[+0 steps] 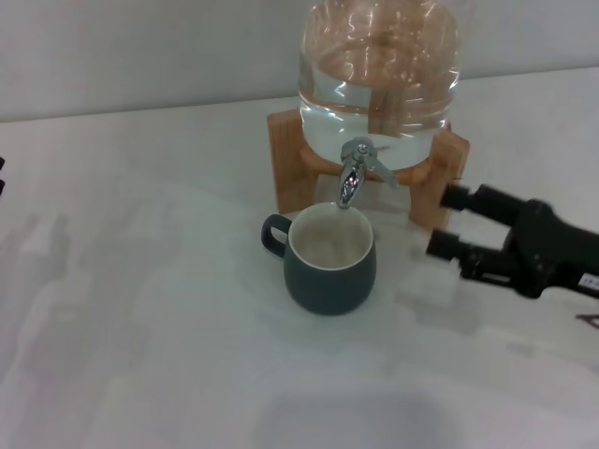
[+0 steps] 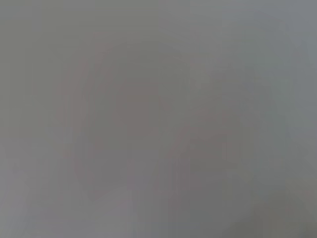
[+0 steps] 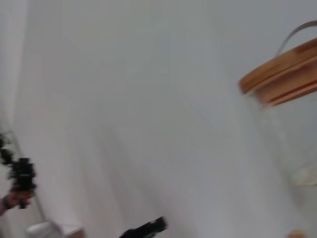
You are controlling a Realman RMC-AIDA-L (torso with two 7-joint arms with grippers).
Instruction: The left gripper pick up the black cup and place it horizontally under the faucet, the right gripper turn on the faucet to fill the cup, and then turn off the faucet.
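Black cup (image 1: 329, 260), dark teal-grey rounded mug w/ cream inside, sits upright on the white table (image 1: 140, 355), directly under the spout of the small chrome faucet (image 1: 356, 173). Going big to small: we see the clear glass water jar (image 1: 379, 70) on its light wooden stand (image 1: 295, 159), then mug, then tap. Right gripper (image 1: 451, 221), all-black claw, is nearer, just right of the stand; fingers spread apart, holding nothing. Lever lies up-left of its tips, so we judge that's the reach. Left gripper barely shows at the left edge; can't tell its fingers.
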